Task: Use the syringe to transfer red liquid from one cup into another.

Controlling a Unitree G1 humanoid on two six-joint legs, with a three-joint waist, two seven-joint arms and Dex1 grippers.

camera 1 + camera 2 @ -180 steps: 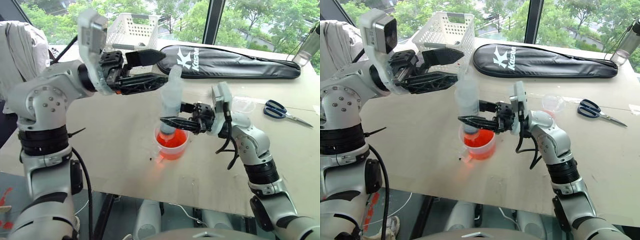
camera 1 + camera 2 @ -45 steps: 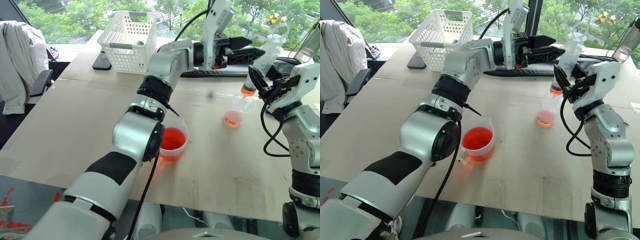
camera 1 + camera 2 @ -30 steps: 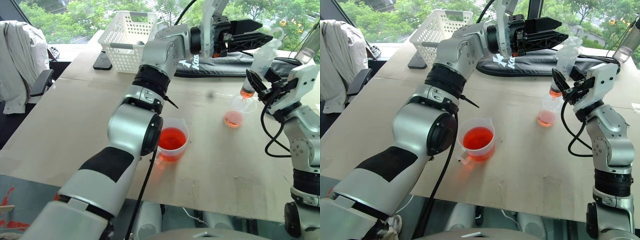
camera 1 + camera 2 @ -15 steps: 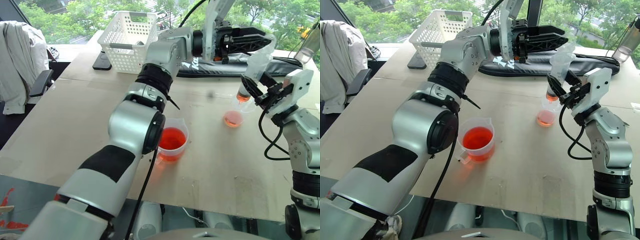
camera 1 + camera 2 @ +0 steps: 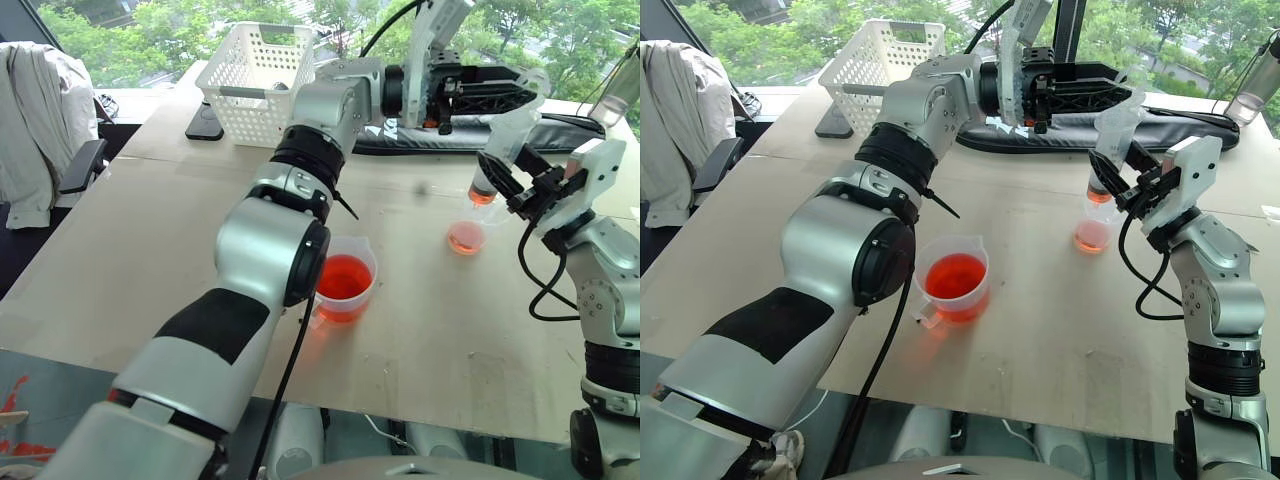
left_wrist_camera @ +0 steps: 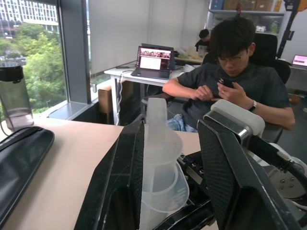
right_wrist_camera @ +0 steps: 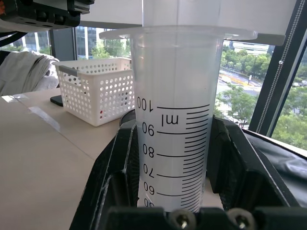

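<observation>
Syringe point(image 5: 1110, 150), a light, stiff, smooth plastic tube best held mid-barrel, stands tip-down over the small cup point(image 5: 1092, 234); right gripper point(image 5: 1118, 190) clamps its barrel, left gripper point(image 5: 1118, 80) stands open around its plunger top.

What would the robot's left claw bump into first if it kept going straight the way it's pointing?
Probably the syringe. The left gripper points level at its top, and its fingers already flank the plunger end, which stands between them. The right gripper holds the barrel over the small cup.
</observation>
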